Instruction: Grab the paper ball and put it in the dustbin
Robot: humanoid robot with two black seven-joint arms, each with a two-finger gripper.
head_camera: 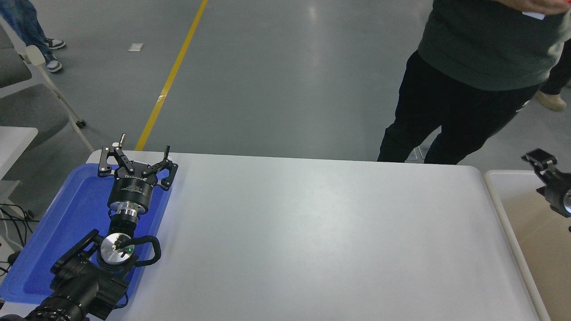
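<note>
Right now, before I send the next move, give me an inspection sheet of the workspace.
Surface: white table, bare in its middle.
Job's things: dustbin at the table's right end; paper ball not seen.
Clutter: blue tray at the table's left end.
Grippers: left gripper open over the tray; right gripper partly in view over the dustbin, state unclear.
Cables: black cables left of the tray.
Surroundings: person at the far side; chair, yellow floor line.
</note>
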